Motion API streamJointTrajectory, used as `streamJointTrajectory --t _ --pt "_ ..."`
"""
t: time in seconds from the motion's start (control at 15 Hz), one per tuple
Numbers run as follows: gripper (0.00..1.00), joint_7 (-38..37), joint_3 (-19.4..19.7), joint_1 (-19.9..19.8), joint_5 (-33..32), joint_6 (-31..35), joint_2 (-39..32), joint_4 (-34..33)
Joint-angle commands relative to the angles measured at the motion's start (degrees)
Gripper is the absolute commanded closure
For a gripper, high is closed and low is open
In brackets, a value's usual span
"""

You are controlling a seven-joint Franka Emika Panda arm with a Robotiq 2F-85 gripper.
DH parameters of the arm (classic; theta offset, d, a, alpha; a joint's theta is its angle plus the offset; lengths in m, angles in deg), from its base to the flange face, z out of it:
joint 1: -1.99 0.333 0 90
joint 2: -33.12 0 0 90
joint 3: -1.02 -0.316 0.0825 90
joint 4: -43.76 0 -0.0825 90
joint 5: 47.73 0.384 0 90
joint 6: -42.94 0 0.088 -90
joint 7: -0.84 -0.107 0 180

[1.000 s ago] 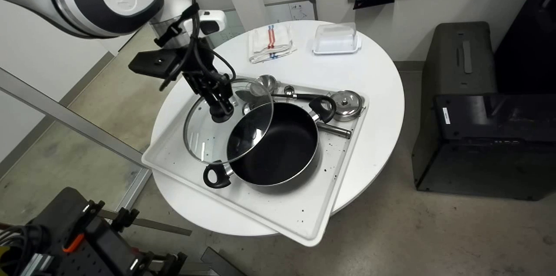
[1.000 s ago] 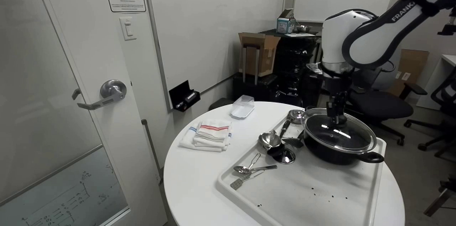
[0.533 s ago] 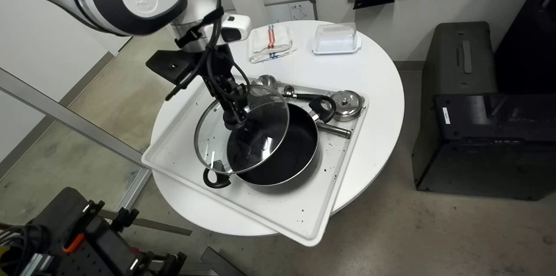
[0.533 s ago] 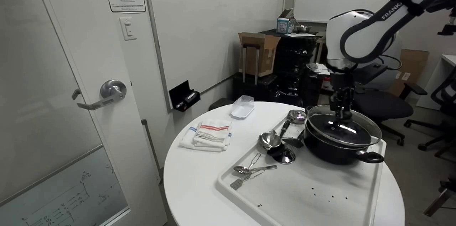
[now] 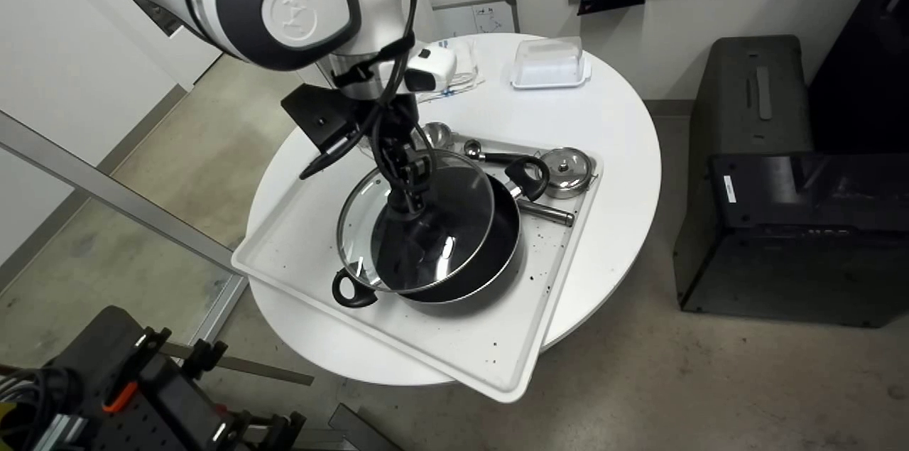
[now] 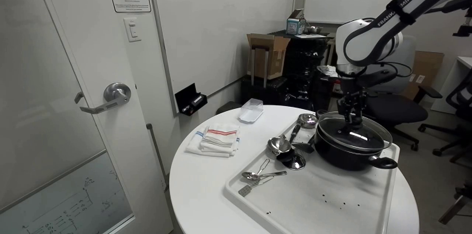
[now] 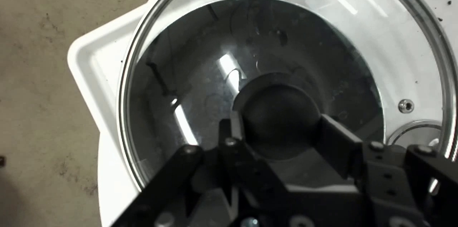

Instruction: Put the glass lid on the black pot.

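My gripper [image 5: 408, 209] is shut on the dark round knob [image 7: 279, 119] of the glass lid [image 5: 454, 238]. One finger sits on each side of the knob in the wrist view. The lid hangs over the black pot [image 5: 505, 224], slightly tilted and off-centre. In an exterior view [image 6: 339, 157] the pot stands on the tray with the lid just above its rim. Part of the pot's dark opening shows past the lid's edge. One pot handle [image 5: 353, 288] lies partly under the lid's edge. Whether the lid touches the rim I cannot tell.
The white tray [image 5: 426, 337] lies on a round white table [image 5: 625, 174]. A small lidded steel pot [image 5: 566, 170], a steel strainer [image 6: 279, 145] and small metal utensils [image 6: 254, 177] lie on it. Folded towels [image 6: 217, 140] and a clear plastic box [image 6: 251, 110] stand beyond the tray.
My gripper has carried the lid right and toward the pot's centre in an exterior view, covering more of the opening. The lid has dipped a little over the last half second. The pot stays put.
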Motion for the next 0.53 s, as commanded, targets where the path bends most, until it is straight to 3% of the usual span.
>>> streamJointTrajectory --t 0.0,0.47 --pt "0.74 -1.73 0.57 -0.75 2.43 -3.53 -2.14 -4.57" --pt "0.74 -4.25 1.42 -0.95 2.54 -3.41 -4.84 -7.4"
